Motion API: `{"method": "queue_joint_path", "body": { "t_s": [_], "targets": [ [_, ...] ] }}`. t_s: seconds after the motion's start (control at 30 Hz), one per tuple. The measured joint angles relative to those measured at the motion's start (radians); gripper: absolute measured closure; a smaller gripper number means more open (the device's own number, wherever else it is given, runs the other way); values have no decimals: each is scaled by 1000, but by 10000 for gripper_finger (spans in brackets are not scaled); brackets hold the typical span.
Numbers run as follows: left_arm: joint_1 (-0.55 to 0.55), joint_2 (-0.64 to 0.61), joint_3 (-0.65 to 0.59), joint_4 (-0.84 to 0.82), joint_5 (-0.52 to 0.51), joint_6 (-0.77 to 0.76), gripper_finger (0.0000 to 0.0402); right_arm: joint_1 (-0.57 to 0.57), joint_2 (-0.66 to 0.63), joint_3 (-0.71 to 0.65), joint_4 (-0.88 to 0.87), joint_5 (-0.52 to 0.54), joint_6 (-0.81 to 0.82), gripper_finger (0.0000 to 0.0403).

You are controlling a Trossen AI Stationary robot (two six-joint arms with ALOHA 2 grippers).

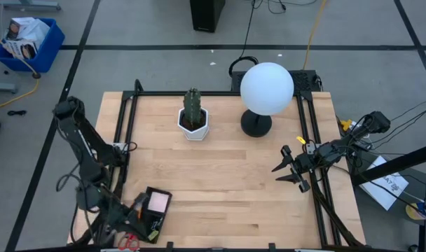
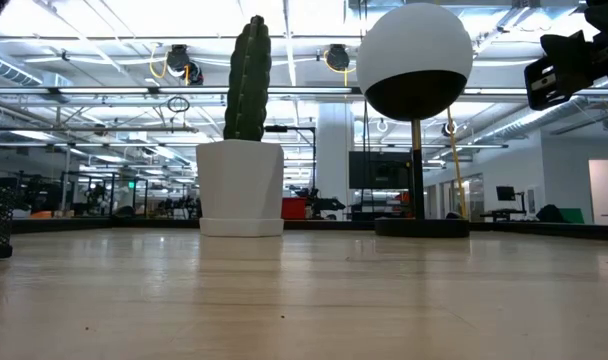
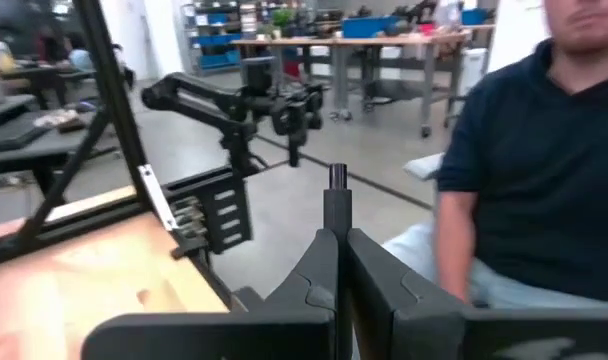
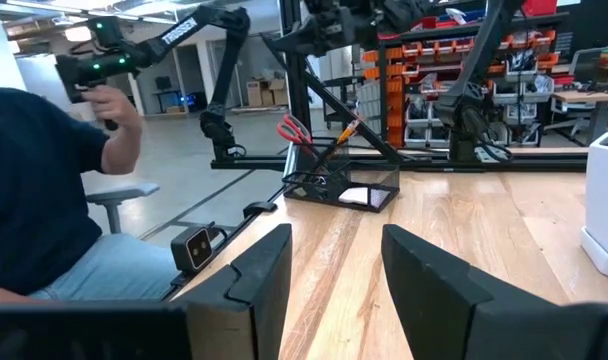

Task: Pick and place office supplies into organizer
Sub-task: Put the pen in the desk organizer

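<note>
The left end effector, closed on a dark pen, hangs at the table's seven o'clock corner, well above the organizer. Red scissors and an orange pencil stand in it. At three o'clock, the right end effector hovers open and empty.

Even, bright overhead light falls on the counter, and the globe lamp casts only a soft shadow. At counter height the ceiling strip lights flare white, with pale sheen on the wood. The left wrist view is blurred throughout; a person there is smeared.
</note>
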Motion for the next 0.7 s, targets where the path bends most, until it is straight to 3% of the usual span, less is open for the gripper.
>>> {"method": "queue_joint_path", "body": {
  "t_s": [0.13,0.2,0.3,0.7],
  "targets": [
    [-57,-80,-48,-11,-6,-12,394,0,0,0,0,0,0,250],
    [-84,-99,-86,2,-55,12,394,0,0,0,0,0,0,250],
    [-119,-116,-170,126,-99,56,394,0,0,0,0,0,0,250],
    [-186,-117,-433,524,-74,43,394,0,0,0,0,0,0,250]
  ]
}}
